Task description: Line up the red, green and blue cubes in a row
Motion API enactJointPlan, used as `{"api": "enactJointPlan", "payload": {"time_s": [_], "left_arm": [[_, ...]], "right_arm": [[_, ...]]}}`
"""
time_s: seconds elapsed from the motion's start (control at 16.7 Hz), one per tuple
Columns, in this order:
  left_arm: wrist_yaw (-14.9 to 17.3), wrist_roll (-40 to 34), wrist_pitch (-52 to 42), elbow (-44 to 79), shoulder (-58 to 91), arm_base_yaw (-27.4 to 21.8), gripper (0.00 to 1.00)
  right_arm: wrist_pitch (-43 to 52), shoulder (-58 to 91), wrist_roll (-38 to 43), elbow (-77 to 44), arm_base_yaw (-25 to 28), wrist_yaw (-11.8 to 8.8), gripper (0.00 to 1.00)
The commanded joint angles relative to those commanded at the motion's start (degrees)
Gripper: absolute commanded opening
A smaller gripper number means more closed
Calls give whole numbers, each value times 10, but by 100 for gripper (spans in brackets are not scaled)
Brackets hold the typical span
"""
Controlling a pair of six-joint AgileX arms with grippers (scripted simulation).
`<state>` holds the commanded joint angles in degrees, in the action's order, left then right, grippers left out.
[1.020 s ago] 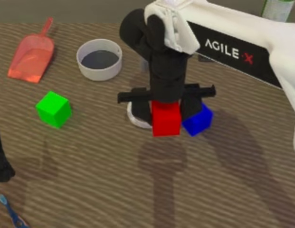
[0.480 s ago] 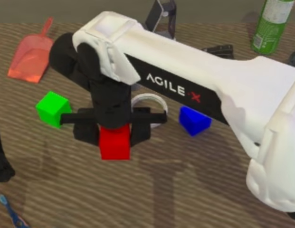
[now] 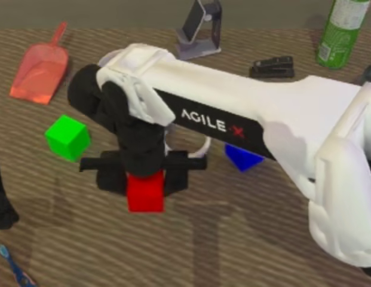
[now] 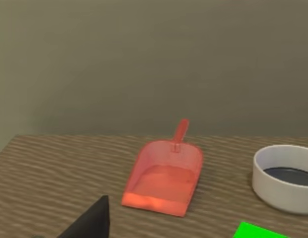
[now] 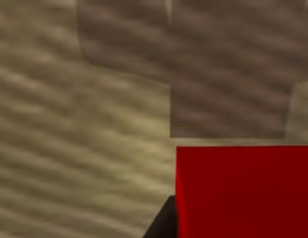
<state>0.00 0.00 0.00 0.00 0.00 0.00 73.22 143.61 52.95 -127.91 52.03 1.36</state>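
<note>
My right gripper point(image 3: 144, 182) is shut on the red cube point(image 3: 144, 191), left of the table's middle; the wrist view shows the same red cube point(image 5: 243, 191) filling one corner against a dark finger. The green cube point(image 3: 67, 137) rests on the table to the left, apart from the red one, and its corner shows in the left wrist view point(image 4: 260, 232). Half hidden under the right arm, the blue cube point(image 3: 242, 156) sits to the right. My left arm point(image 3: 1, 203) is parked at the left edge.
An orange-red scoop point(image 3: 39, 70) lies at the back left. A white bowl point(image 4: 285, 176) stands behind the cubes, mostly covered by the right arm. A phone stand point(image 3: 200, 27), a black stapler point(image 3: 272, 67) and a green can point(image 3: 340, 30) line the back. A blue tool point(image 3: 15, 270) lies front left.
My right gripper has carried the red cube from beside the blue cube leftward and slightly toward the front. The blue and green cubes have stayed put.
</note>
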Motion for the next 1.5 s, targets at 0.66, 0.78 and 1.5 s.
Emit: {"api": "enactJointPlan", "payload": {"time_s": [0.66,0.78,1.5], "left_arm": [[0,0,0,0,0,0,100],[0,0,0,0,0,0,100],[0,0,0,0,0,0,100]], "right_arm": [[-66,5,1,64,2,0,23],[-66,5,1,64,2,0,38],[-66,5,1,64,2,0,100]]}}
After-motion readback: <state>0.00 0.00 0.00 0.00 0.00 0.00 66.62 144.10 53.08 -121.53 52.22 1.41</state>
